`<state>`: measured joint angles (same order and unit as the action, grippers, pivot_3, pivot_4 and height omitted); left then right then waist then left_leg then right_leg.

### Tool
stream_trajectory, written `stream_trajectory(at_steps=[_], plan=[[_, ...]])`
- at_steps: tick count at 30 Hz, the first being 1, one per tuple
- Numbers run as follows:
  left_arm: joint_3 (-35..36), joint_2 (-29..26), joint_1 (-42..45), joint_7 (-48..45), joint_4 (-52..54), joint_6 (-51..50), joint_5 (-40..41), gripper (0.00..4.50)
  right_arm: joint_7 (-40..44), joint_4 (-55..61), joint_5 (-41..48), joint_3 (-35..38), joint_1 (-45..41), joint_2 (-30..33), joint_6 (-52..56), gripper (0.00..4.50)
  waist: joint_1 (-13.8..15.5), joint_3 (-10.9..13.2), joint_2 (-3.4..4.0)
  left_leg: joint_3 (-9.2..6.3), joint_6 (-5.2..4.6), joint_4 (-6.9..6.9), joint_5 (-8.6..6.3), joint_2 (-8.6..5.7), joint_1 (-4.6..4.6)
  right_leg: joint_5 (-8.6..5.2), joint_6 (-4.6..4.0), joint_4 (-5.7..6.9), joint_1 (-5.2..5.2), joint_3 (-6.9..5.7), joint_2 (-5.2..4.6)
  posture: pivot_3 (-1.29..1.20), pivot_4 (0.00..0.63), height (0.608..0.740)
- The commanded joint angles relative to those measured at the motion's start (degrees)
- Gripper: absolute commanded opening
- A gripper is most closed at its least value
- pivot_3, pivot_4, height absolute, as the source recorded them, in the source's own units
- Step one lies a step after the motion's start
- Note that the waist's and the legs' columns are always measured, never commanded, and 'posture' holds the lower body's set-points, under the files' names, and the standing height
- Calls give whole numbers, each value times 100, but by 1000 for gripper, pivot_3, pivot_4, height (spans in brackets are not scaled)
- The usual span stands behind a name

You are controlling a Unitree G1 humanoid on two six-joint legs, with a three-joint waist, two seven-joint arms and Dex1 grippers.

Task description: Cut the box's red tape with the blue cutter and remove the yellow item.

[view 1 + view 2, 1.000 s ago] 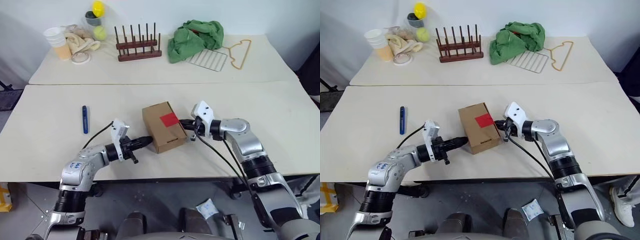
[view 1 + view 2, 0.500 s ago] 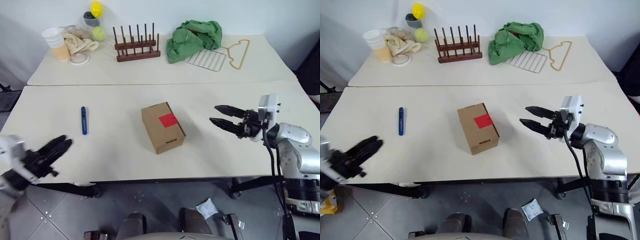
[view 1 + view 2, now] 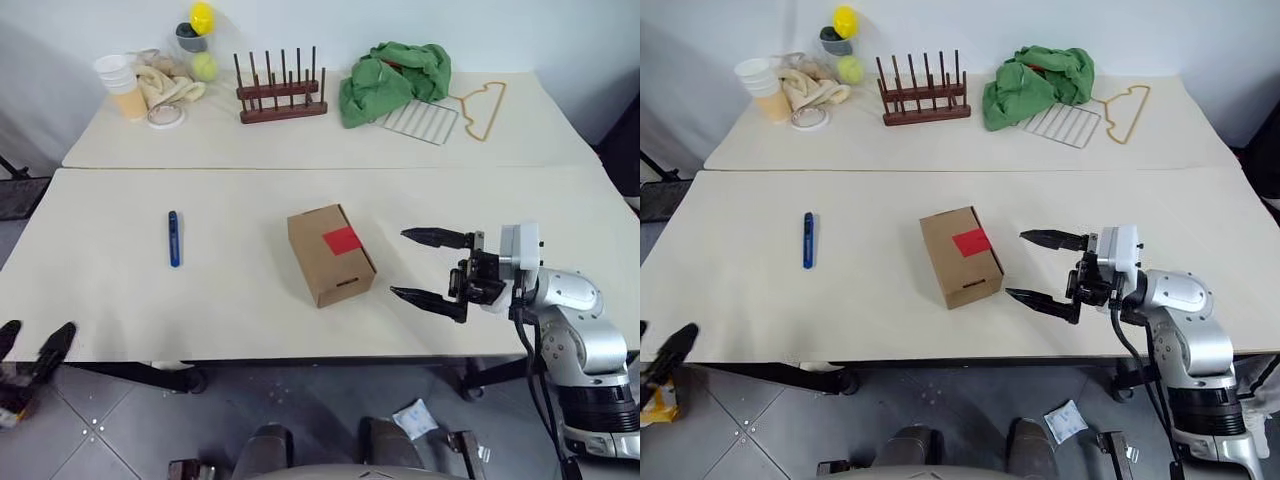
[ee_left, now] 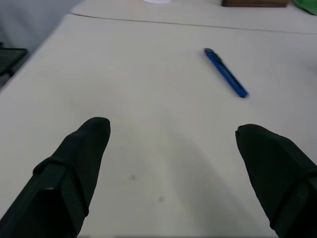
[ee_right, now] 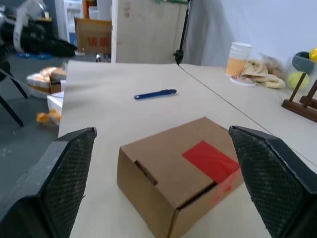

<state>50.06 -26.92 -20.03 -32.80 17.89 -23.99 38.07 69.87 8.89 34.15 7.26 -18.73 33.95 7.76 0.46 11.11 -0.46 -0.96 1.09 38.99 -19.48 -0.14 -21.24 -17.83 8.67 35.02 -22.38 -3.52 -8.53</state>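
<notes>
box: box (image 3: pixel 331 254) sits mid-table, flaps closed, red tape (image 3: pixel 341 240) uncut on top
change: both my grippers were pressed against the box sides a second ago; now both are off it and pulled back
right gripper: right gripper (image 3: pixel 426 267) near the box, apart from it, fingers wide, empty
left gripper: left gripper (image 4: pixel 173 163) off the table's near left edge, fingers wide, empty
blue cutter: blue cutter (image 3: pixel 173 238) lies untouched, well left of the box
meaning: I judge the box is now positioned; fetching the cutter comes next, cutting not started
count: one box, one tape patch, one cutter, two grippers

1 box (image 3: pixel 330 254), 1 cutter (image 3: pixel 173 238), maybe 2 cups (image 3: pixel 121 84)
</notes>
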Motion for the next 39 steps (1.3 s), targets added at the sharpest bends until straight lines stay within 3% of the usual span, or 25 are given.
stream_trajectory(at_steps=[1, 7, 10, 13, 19, 26, 31, 39], plan=[[-736, 132, 822, 1639, 774, -1020, 35, 4483, -7, 31, 130, 229, -172, 173, -17, 4500, 69, 0, 0, -3, 0, 2, 1, -1, 2, 1, 0, 5, 0, 2, 0, 0, 150, 740], [-1721, 596, 2461, 3702, 869, -2253, -344, 4483, -84, 136, 213, 230, -212, 275, 151, 4500, 76, -5, -9, 1, 4, 4, -4, -2, 4, 7, 2, 44, -12, 1, 4, 0, 150, 740], [-2142, 790, 3008, 4210, 653, -2571, -703, 4483, -126, 261, 262, 236, -180, 303, 255, 4500, 62, -9, -15, 15, 5, 11, -3, -1, 3, 7, 3, 46, -10, -5, 7, 0, 150, 740], [-2305, 1087, 3428, 4444, 347, -2802, -689, 4483, -146, 340, 294, 230, -161, 309, 305, 4500, 65, -9, -15, 35, 5, 9, -3, -2, 3, 7, 3, 44, -11, -4, 8, 0, 150, 740], [-2873, 971, 4021, 4573, -580, -2600, -1504, 4483, -327, 503, 302, 198, -112, 213, 354, 4500, 92, -8, -15, 40, 7, 11, -2, -2, 3, 7, 3, 41, -11, -4, 9, 0, 150, 740], [-2995, 880, 4315, 4345, -1209, -2871, -1740, 4483, -509, 546, 308, 178, -109, 134, 350, 4500, 98, -9, -15, 40, 9, 11, 5, -4, 6, 7, 4, 42, -7, -3, 8, 0, 150, 740], [-3160, 788, 4298, 4132, -1315, -2954, -1920, 3370, -599, 545, 298, 172, -130, 75, 295, 4500, 107, -9, -14, 38, 13, 11, 11, -5, 9, 7, 3, 47, -5, -3, 8, 0, 150, 740], [-3085, 856, 4019, 4087, -1351, -2940, -2180, 984, -619, 550, 269, 179, -95, 71, 272, 4500, 108, -14, -6, 36, 13, 10, 11, -7, 9, 7, 4, 45, -5, -3, 5, 0, 150, 740]])
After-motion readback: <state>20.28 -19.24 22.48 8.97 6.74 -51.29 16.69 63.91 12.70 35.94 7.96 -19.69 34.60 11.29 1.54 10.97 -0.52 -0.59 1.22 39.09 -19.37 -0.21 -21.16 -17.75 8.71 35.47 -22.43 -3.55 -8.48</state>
